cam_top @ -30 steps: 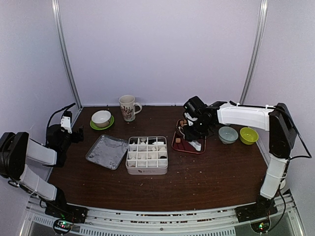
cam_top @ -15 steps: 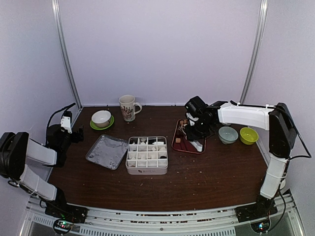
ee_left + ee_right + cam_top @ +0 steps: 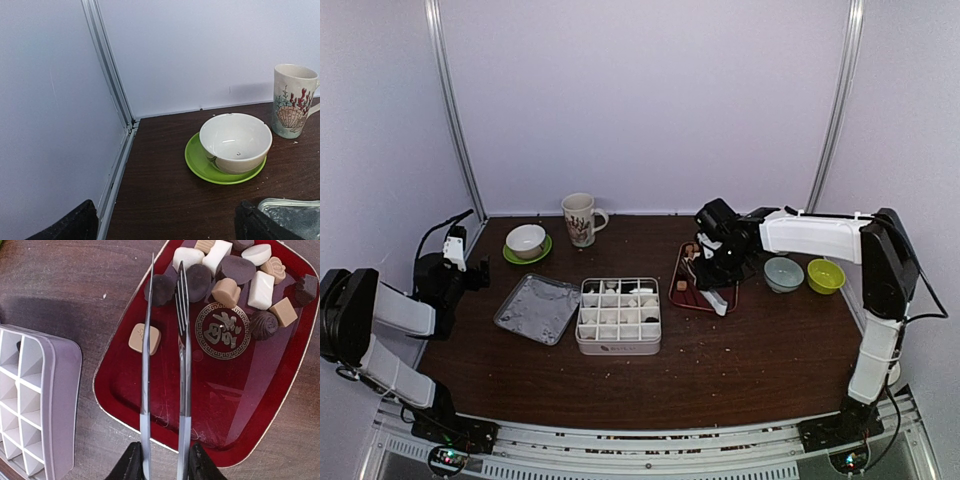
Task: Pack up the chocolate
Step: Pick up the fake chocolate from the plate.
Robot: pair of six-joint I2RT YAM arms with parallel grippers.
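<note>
Several dark, tan and white chocolates (image 3: 235, 270) lie at the far end of a red tray (image 3: 240, 405), which also shows in the top view (image 3: 692, 291). My right gripper (image 3: 162, 462) is shut on a pair of tongs (image 3: 185, 365) above the tray. The tong tips stand on either side of a dark chocolate (image 3: 162, 290); I cannot tell if they squeeze it. A tan chocolate (image 3: 137, 338) sits in the tray near its left rim. The white divided box (image 3: 618, 316) holds several chocolates. My left gripper (image 3: 165, 227) is open and empty at the table's left, far from these things.
A silver lid (image 3: 537, 308) lies left of the box. A white bowl on a green saucer (image 3: 526, 241) and a mug (image 3: 580, 218) stand at the back left. A grey bowl (image 3: 783, 273) and a green bowl (image 3: 826, 275) stand right of the tray.
My right gripper has shifted a little over the red tray with the tongs. The left arm has not moved.
</note>
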